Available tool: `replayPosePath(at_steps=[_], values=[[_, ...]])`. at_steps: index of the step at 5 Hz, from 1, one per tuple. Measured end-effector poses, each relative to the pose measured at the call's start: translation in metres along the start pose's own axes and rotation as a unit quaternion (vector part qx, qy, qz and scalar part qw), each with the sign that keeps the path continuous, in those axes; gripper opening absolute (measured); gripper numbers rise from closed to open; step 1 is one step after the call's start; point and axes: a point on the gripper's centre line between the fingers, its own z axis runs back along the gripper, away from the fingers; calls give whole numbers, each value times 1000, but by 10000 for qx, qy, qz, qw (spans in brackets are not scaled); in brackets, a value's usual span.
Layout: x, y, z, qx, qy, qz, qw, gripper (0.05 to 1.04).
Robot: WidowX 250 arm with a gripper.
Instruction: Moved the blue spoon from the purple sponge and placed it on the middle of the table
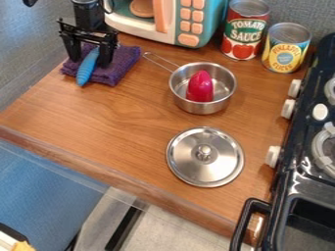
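Black and two-fingered, the robot's gripper hangs down at the upper left of the camera view, its fingers standing apart on either side of a slim blue spoon with a ribbed handle. The spoon lies slantwise on a dark purple, rough-textured sponge, under the gripper and between its two fingers, its rounded near end running out towards the lower left, to the sponge's near edge. Just beyond the sponge, to the upper right, stands a white and teal toy microwave with peach-coloured buttons and a peach door handle; a round, tan piece shows behind its front. To the right of the sponge sits a small, round, shiny metal pot, its wire handle pointing up and left towards the sponge, with a glossy pinkish-red, blunt-tipped toy upright inside it. Behind the pot, to the right, two upright cans stand side by side: a red and white one and a shorter yellow and blue one. Nearer the camera than the pot, a round metal lid lies knob up on the brown wooden table. Farthest out, along the right edge, is a black toy stove with white knobs and a looped black handle.
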Motion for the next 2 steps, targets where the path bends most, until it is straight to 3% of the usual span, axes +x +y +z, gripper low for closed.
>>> replayPosePath(at_steps=[2], values=[[-1,-3,2,-56,-120,-20,9999,392]])
